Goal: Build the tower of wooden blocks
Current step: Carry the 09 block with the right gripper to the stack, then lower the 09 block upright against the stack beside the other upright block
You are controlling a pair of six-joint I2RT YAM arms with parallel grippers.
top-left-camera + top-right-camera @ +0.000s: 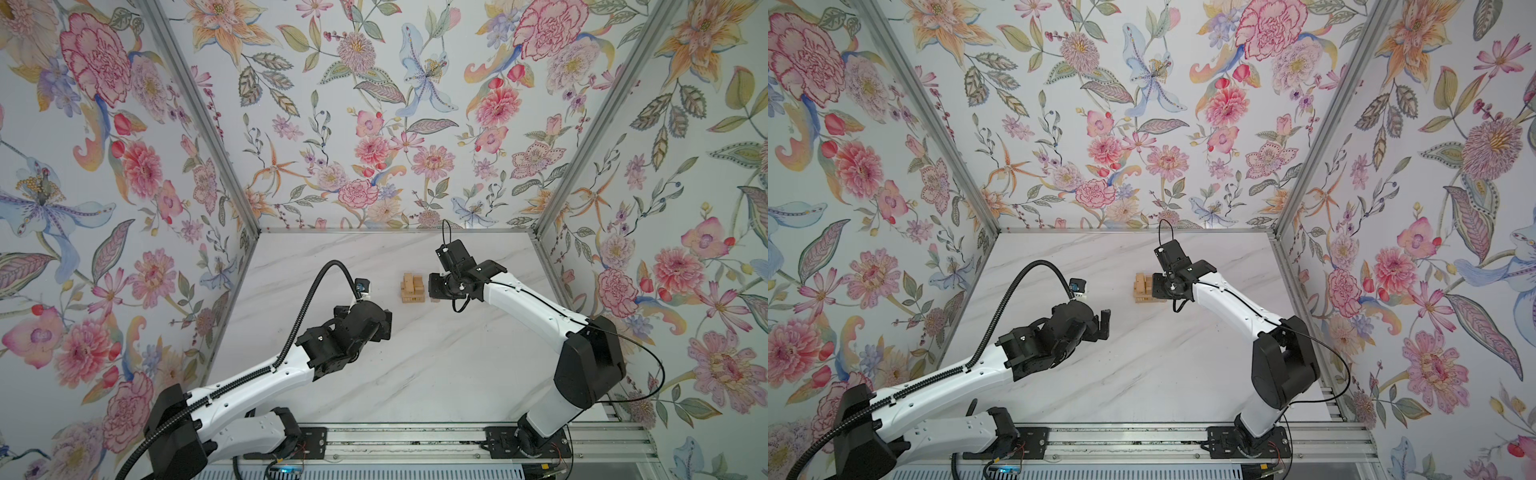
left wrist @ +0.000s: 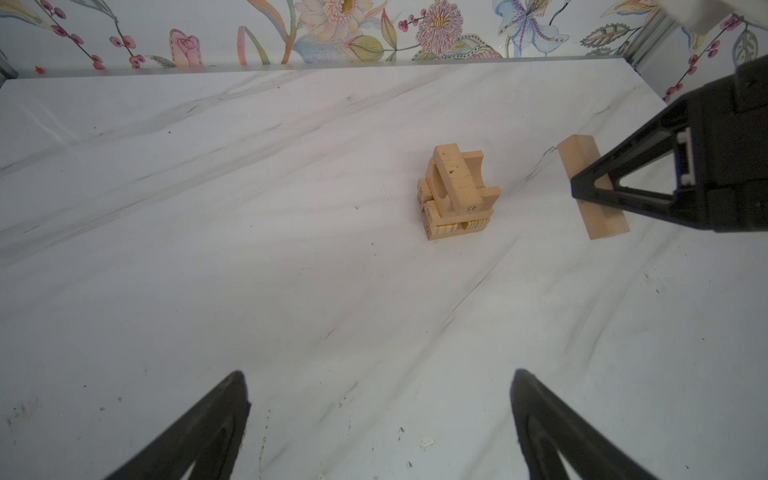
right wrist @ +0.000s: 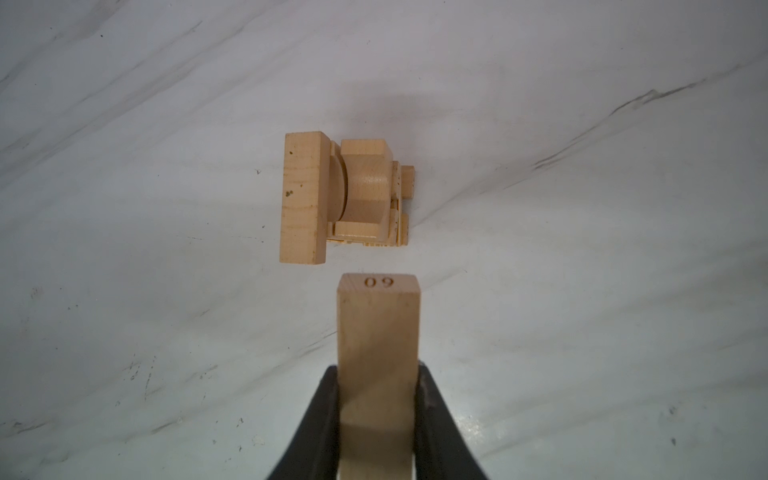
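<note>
The tower (image 1: 412,287) (image 1: 1144,287) of tan wood blocks stands on the marble table, with crossed bars below, an arch piece (image 3: 368,183) and a flat bar (image 3: 302,197) on top. My right gripper (image 3: 378,370) is shut on one plain wood block (image 3: 378,328) with "60" engraved on its end. It holds the block a little above the table, just right of the tower and apart from it (image 2: 457,191). Lower left of the tower, my left gripper (image 2: 380,382) (image 1: 386,326) stands open with nothing between its fingers.
The white marble table (image 1: 415,374) is boxed in by floral walls (image 1: 124,208) at the left, back and right. A metal rail (image 1: 415,440) carrying both arm bases runs along the front edge.
</note>
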